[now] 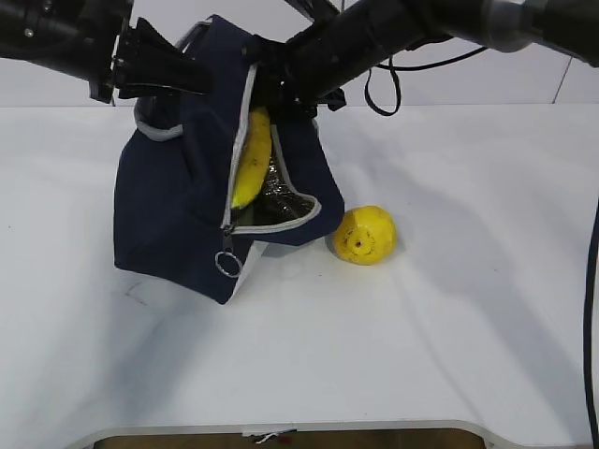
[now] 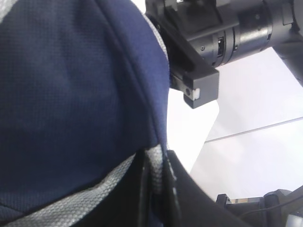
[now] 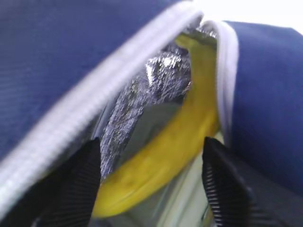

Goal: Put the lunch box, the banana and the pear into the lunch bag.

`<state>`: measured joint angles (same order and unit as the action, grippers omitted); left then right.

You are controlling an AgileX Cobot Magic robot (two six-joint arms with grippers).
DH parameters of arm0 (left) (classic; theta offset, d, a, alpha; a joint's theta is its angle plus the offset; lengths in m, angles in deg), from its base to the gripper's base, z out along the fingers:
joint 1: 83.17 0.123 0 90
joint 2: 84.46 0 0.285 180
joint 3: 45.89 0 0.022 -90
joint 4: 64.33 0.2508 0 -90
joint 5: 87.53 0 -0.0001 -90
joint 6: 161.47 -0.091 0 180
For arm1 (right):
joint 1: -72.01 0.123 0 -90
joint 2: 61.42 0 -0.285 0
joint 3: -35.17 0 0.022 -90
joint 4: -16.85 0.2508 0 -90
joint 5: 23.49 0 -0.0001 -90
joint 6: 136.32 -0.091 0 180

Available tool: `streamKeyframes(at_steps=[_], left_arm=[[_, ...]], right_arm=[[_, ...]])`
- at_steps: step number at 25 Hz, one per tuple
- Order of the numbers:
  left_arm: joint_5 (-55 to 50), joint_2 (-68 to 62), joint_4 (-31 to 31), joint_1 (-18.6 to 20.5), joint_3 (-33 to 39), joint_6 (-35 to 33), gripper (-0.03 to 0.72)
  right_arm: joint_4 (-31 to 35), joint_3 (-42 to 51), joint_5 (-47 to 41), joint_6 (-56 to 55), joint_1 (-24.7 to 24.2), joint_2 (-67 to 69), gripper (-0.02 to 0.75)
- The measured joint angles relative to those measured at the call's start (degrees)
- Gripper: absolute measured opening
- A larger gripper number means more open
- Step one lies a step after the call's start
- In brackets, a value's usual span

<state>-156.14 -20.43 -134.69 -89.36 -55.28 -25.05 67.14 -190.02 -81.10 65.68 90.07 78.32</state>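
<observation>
The lunch bag (image 1: 178, 201) stands tipped on the table (image 1: 449, 327), held up at its top, zipper mouth gaping toward the camera, and that's our landmark for everything here. Inside that mouth, the banana (image 1: 251, 161) is in, standing on end against the silver lining (image 3: 156, 80), its upper tip poking up near the top of the opening; the right wrist view shows it curving down through the slot between the two grey zipper edges. So banana: done, or as good as. The pear (image 1: 365, 235) is not: it sits on the table just beside the bag's lower right corner, dimple facing us, untouched. The lunch box? Can't spot it anywhere outside the bag, and the dark interior doesn't let me say whether it's already in there. Now the arms. The left gripper (image 1: 187, 75) is at the bag's upper left, fingers pressed together on the fabric rim, holding the lunch bag up and open. The right gripper (image 3: 151, 184) hovers at the top of the opening, its ribbed pads (image 3: 222, 184) spread apart on either side of the banana, not touching it by the look of it. What's left, on my reading: fetch that pear and drop it in.
</observation>
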Motion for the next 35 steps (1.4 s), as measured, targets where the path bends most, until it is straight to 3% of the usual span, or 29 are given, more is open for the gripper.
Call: streamKeyframes(at_steps=[5,14,27,35], left_arm=[[0.0,0.0,-0.2,0.0,0.0,0.0,0.018],[-0.3,0.1,0.2,0.3,0.0,0.0,0.018],[-0.5,0.2,6.1,4.7,0.0,0.1,0.018],[-0.5,0.2,10.9,5.2,0.0,0.1,0.018]], right_arm=[[0.0,-0.1,-0.2,0.4,0.0,0.1,0.506],[-0.7,-2.9,-7.7,3.1,-1.0,0.1,0.540],[-21.5,-3.1,-13.2,-3.0,-1.2,-9.5,0.520],[-32.4,6.4,-13.6,-12.8,-1.2,-17.0,0.518]])
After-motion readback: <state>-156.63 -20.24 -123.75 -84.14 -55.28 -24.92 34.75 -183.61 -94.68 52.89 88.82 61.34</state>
